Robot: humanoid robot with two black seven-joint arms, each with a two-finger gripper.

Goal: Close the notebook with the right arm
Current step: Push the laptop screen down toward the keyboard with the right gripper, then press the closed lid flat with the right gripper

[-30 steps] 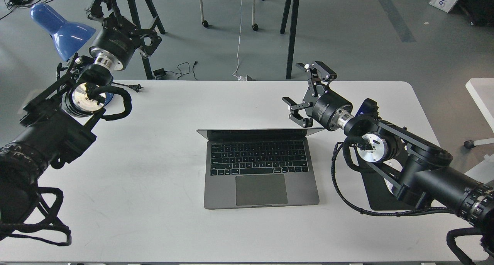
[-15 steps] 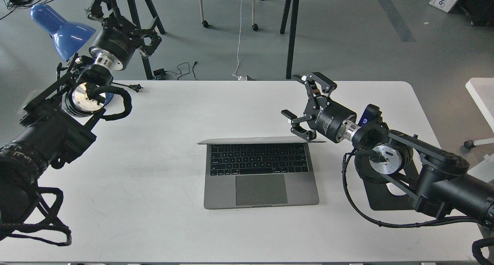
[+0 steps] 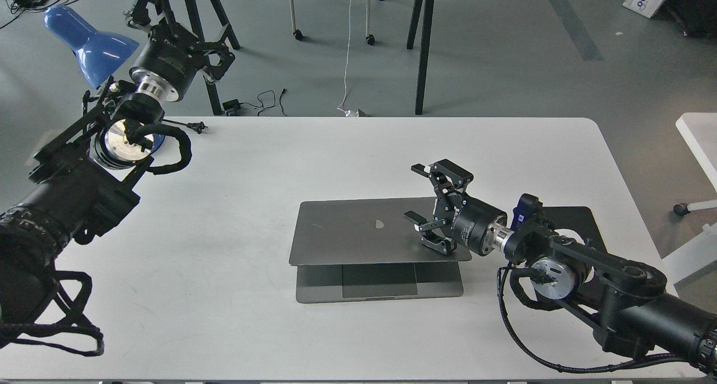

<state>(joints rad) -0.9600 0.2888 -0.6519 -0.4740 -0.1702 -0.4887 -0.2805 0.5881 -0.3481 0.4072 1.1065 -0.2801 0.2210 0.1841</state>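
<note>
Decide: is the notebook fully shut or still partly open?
Partly open: the notebook lid hangs low, trackpad strip still showing beneath it.

Grey floor (image 3: pixel 504 65), white table (image 3: pixel 224 317), blue lamp (image 3: pixel 89 40), black trestle legs (image 3: pixel 424 48)

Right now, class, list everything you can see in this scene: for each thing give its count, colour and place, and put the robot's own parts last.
White rectangular table: one, white, fills the middle of the view.
Slim space-grey metal laptop: one, grey, table centre, lid partly lowered over the base, trackpad strip showing.
Black flat mouse pad: one, black, right of the laptop, partly behind the right arm.
Blue dome desk lamp: one, blue, far left corner.
Black power plug and cable: one, black, far left table edge.
Left gripper: one, black, raised over the far left, fingers unclear.
Right gripper: one, black, open, over the lid's right side.
</note>
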